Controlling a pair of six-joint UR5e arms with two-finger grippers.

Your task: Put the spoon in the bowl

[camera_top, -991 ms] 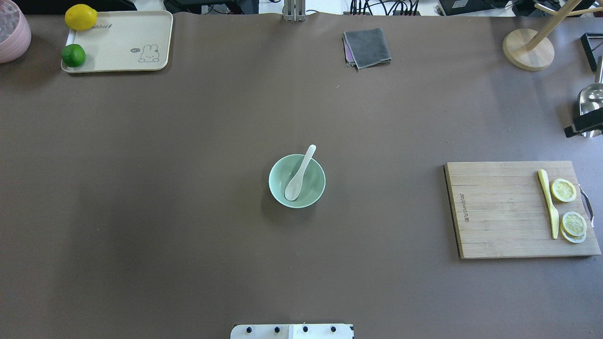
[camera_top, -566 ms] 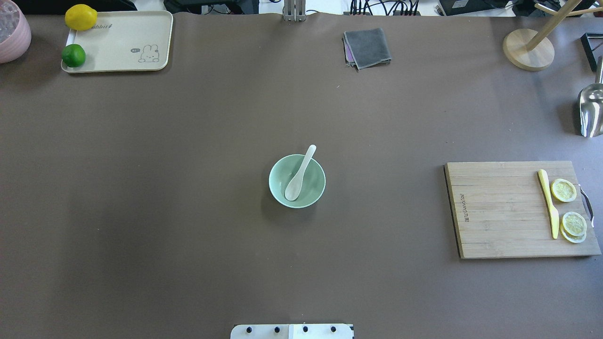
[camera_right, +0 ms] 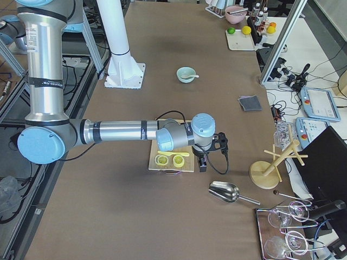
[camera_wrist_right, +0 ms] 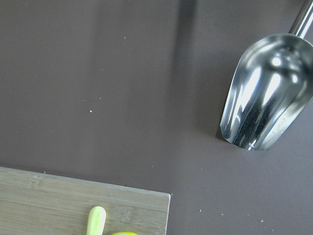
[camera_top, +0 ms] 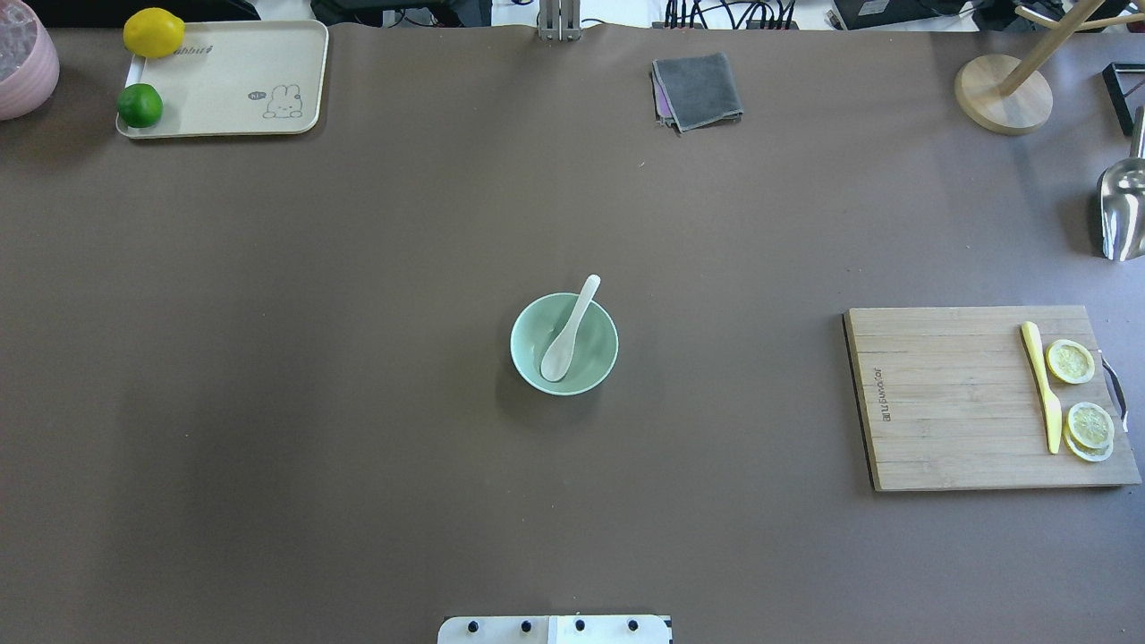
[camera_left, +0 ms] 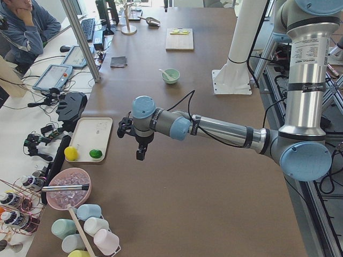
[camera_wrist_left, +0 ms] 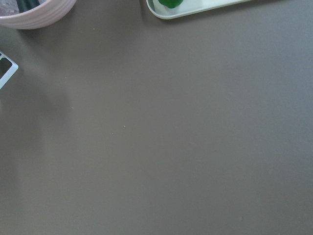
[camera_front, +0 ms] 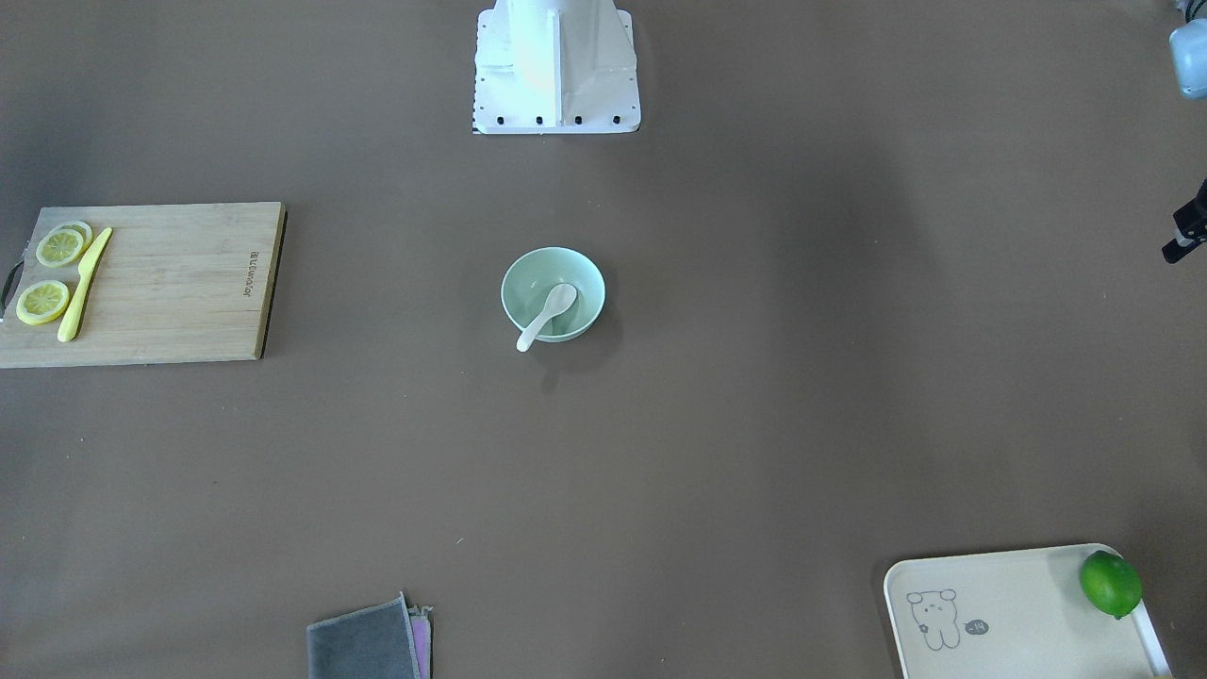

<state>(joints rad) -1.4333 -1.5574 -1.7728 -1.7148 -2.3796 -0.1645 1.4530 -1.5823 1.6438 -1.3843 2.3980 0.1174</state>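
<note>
The white spoon (camera_top: 567, 335) lies in the mint-green bowl (camera_top: 519, 344) at the table's middle, scoop down inside, handle resting on the far rim and sticking out. Both also show in the front-facing view, spoon (camera_front: 547, 316) and bowl (camera_front: 514, 273). Both arms are far from the bowl. My left gripper (camera_left: 140, 156) hangs over the table's left end near the tray; I cannot tell whether it is open. My right gripper (camera_right: 202, 167) hangs over the right end by the cutting board; I cannot tell its state. Neither wrist view shows any fingers.
A wooden cutting board (camera_top: 948, 402) with lemon slices and a yellow knife (camera_top: 1042, 389) lies at the right. A metal scoop (camera_top: 1123, 210) and a wooden stand (camera_top: 1002, 94) are at the far right. A cream tray (camera_top: 241, 80), a pink bowl (camera_top: 22, 63) and a grey cloth (camera_top: 698, 89) are at the back.
The right gripper, seen at the overhead view's right edge over the scoop a second ago, has left that view. The spoon and bowl have not moved.
</note>
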